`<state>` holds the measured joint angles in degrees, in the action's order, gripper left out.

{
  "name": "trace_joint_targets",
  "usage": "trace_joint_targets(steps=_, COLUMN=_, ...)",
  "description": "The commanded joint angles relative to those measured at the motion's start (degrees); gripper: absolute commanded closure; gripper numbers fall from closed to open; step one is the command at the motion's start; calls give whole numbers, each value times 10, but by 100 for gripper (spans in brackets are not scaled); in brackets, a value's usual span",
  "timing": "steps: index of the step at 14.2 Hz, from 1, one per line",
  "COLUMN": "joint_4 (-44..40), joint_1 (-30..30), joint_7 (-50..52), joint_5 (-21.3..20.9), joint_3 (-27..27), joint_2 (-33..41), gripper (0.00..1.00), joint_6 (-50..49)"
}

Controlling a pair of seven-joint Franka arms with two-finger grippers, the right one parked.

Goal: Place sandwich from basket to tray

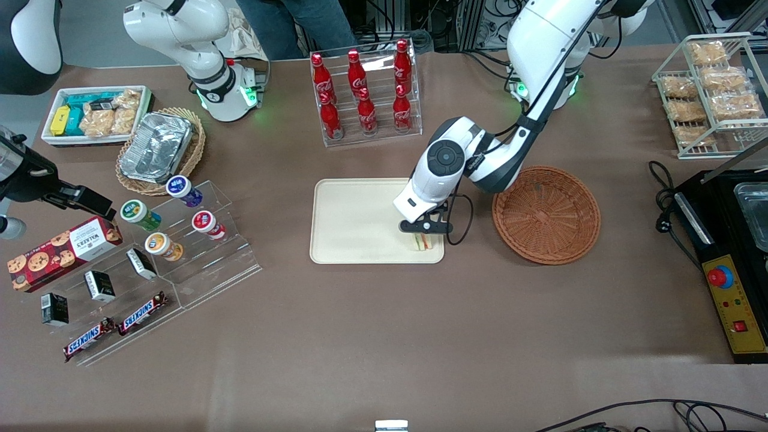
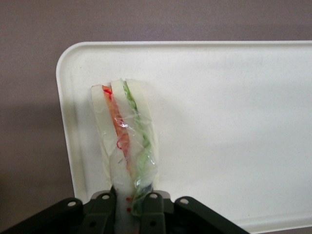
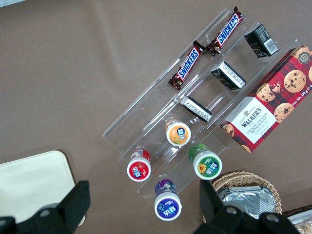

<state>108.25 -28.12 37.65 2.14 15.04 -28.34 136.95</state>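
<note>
One step looks left to me: letting go. My hand (image 1: 423,233) sits low over the tray (image 1: 354,222), at the corner nearest the basket (image 1: 546,215) and the front camera, and its fingers (image 2: 104,210) are closed snugly on the sandwich (image 2: 126,141), pinching one end of the wrapped wedge while the rest juts out ahead of the hand above the tray's surface. From the wrist view the wedge lies well inside the rim, near a rounded corner. I cannot tell whether its underside is touching the tray or a little above it. Beside the hand, toward the working arm's end of the tabletop, the basket shows nothing in it, so I judge the lift and carry done. What remains is setting down if needed, opening the fingers, and pulling the hand up clear.
</note>
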Motion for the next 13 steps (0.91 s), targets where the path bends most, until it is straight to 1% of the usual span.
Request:
trace_joint_targets(steps=1, joint_4=-2, joint_1=3, joint_7=7, joint_5=-11, joint_3=-12, joint_2=24, gripper=0, joint_6=-25)
trace_joint_targets(steps=3, joint_4=-38, joint_1=6, joint_7=0, joint_5=-10, joint_3=-42, joint_2=53, gripper=0, joint_6=-113)
trace_joint_targets(steps=4, joint_4=-52, joint_1=18, joint_7=-13, joint_5=-11, joint_3=-47, joint_2=65, gripper=0, joint_6=-154)
trace_joint_targets(steps=6, joint_4=-58, joint_1=61, joint_7=-69, joint_5=-8, joint_3=-46, joint_2=104, gripper=0, joint_6=-224)
trace_joint_targets(steps=8, joint_4=-58, joint_1=107, joint_7=-117, joint_5=-9, joint_3=-46, joint_2=138, gripper=0, joint_6=-258)
trace_joint_targets(steps=11, joint_4=-58, joint_1=175, joint_7=-243, joint_5=-10, joint_3=-47, joint_2=176, gripper=0, joint_6=-299)
trace_joint_targets(steps=13, joint_4=-59, joint_1=220, joint_7=-300, joint_5=-12, joint_3=-48, joint_2=196, gripper=0, joint_6=-324)
